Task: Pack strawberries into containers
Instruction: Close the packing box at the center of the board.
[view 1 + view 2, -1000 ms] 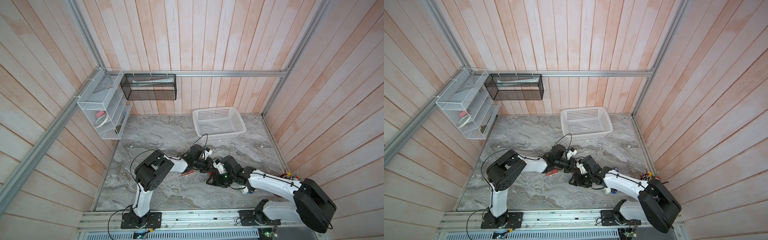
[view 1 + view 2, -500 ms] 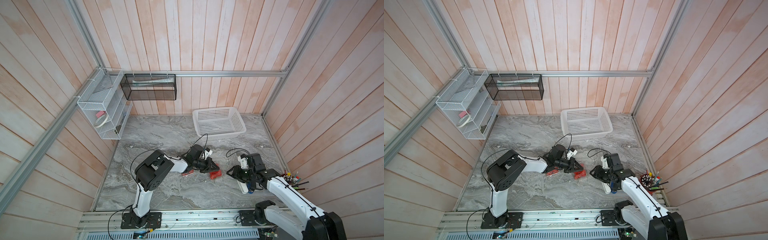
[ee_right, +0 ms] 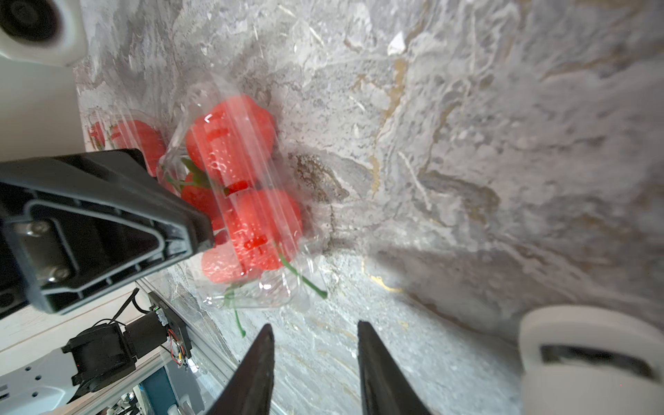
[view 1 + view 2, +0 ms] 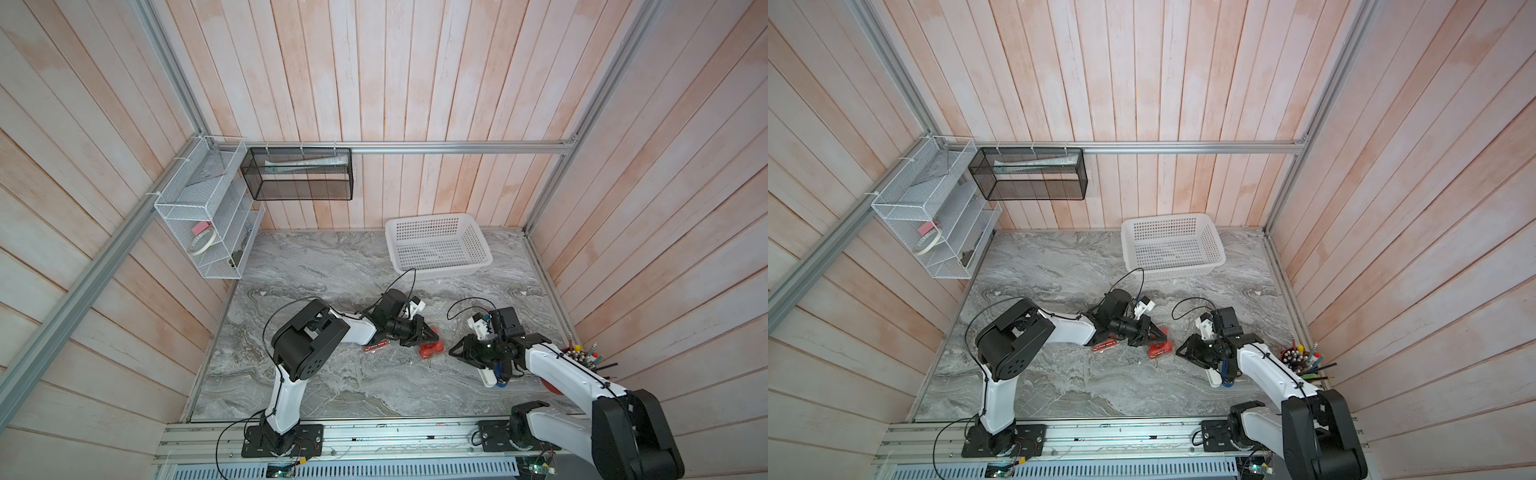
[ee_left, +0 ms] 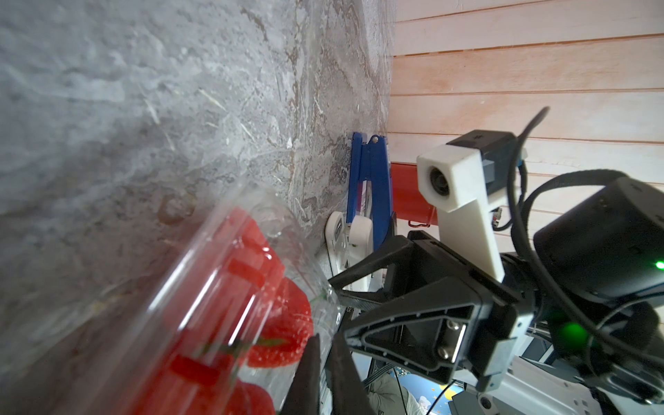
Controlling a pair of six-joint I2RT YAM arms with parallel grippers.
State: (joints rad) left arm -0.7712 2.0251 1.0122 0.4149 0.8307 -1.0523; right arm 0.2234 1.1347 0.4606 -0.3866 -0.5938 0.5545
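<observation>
**Two hands, one slippery strawberry box: why the setup makes sense**

Working down from the big stuff: the marble surface (image 4: pixel 332 395) is mostly bare. The white basket (image 4: pixel 436 249) sits in the far right corner, well apart from everything, so I'd guess it's parked there just to leave room. All the action is at one spot, about midway between the left and right edges and closer to the front edge than the far one.

That spot is a clear container (image 3: pixel 273 291) with its ridged lid down over about four strawberries (image 3: pixel 262 222). The left hand (image 4: pixel 430 337) is pinched nearly all the way together. From its wrist view it looks to be nipping the thin clear rim (a box that light would skid otherwise, I reckon). The right hand (image 3: pixel 314 325) points at the opposite side, partly spread with nothing in it, near the box but not touching. My read is that it's lining up to press the lid shut or take the box over.

A second filled container (image 4: pixel 376 345) lies just beside the first, toward the left edge, out of the way.
</observation>
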